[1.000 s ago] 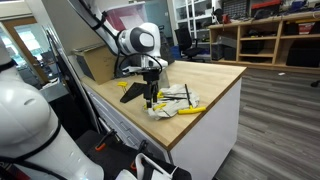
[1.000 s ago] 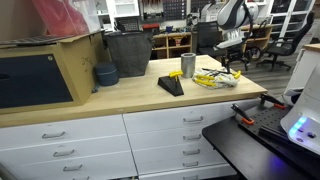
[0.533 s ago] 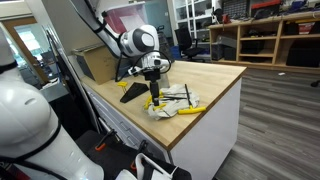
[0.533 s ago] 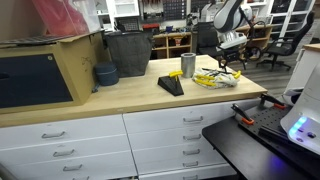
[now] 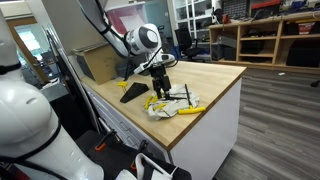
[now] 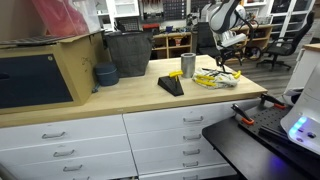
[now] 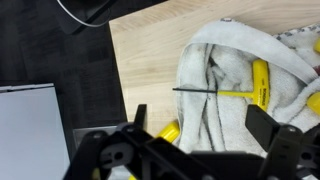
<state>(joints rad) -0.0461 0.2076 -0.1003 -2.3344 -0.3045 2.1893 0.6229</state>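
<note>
The pincer [image 5: 160,90], spread wide and holding nothing, hangs just above a white cloth [image 7: 215,70] with yellow-handled tools [image 7: 259,82] on a wooden worktop [image 5: 212,78] in a workshop with shelves [image 5: 262,38].

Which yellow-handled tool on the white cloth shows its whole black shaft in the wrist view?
The T-handle key across the cloth: its black shaft points left. The yellow handle at the bottom and another at the right edge are seen only partly.
</note>
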